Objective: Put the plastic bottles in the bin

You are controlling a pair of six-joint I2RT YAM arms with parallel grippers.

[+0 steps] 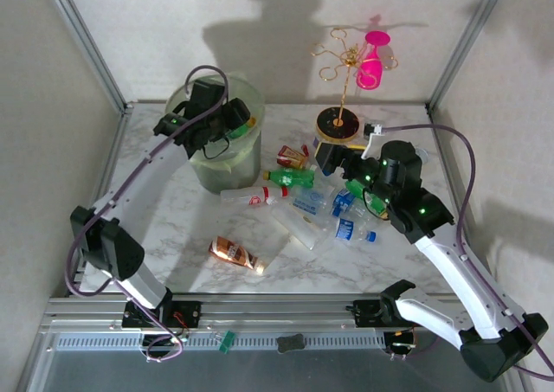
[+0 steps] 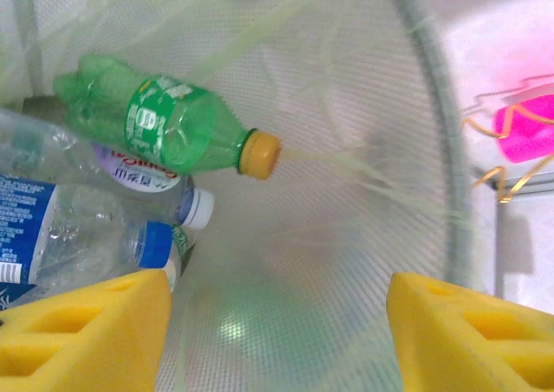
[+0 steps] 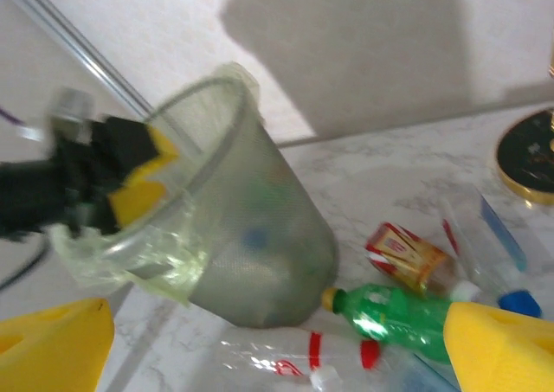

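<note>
The bin (image 1: pixel 227 163) stands at the back left, its liner folded over the rim. My left gripper (image 1: pixel 227 122) hangs open over its mouth, nothing between the yellow pads (image 2: pixel 82 331). Inside the bin (image 2: pixel 346 106) a green bottle (image 2: pixel 173 124) with a yellow cap lies on a white-capped bottle (image 2: pixel 147 180) and a blue-capped one (image 2: pixel 69 232). My right gripper (image 1: pixel 333 160) is open above the pile of bottles on the table. There lie a green bottle (image 1: pixel 290 177), a clear red-labelled bottle (image 1: pixel 251 196) and blue-labelled ones (image 1: pixel 355 228). A brown bottle (image 1: pixel 235 253) lies apart, nearer the front.
A gold jewellery stand (image 1: pixel 346 72) with a pink cup rises on a black base (image 1: pixel 338 124) at the back right. A red and gold bottle (image 1: pixel 293 156) lies between bin and stand. Metal frame posts (image 1: pixel 86 41) mark the back corners.
</note>
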